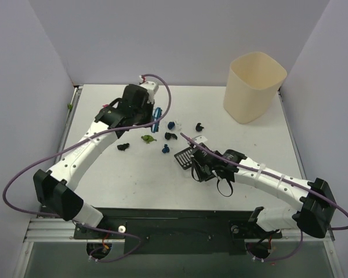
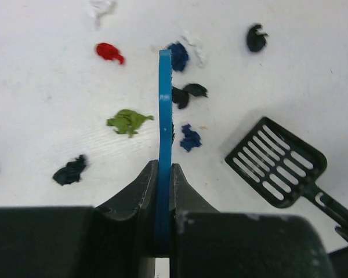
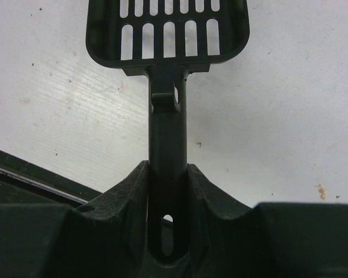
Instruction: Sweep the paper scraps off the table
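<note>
My left gripper [image 1: 149, 119] [image 2: 164, 169] is shut on the blue hand brush [image 1: 156, 120], seen edge-on in the left wrist view [image 2: 164, 110]. It holds the brush over the paper scraps. In that view the scraps include a red one [image 2: 109, 52], a green one [image 2: 127, 121], dark blue ones [image 2: 189, 138] and black ones [image 2: 69, 171]. From above the green scrap [image 1: 148, 138] and a black scrap [image 1: 123, 146] lie on the white table [image 1: 104, 179]. My right gripper [image 1: 198, 165] [image 3: 168, 171] is shut on the handle of the black slotted scoop [image 1: 185, 156] [image 3: 167, 32] [image 2: 276, 162], right of the scraps.
A tall cream bin [image 1: 254, 86] stands at the table's back right. Lilac walls [image 1: 23, 87] enclose the table on three sides. A metal rail [image 1: 69, 124] runs along the left edge.
</note>
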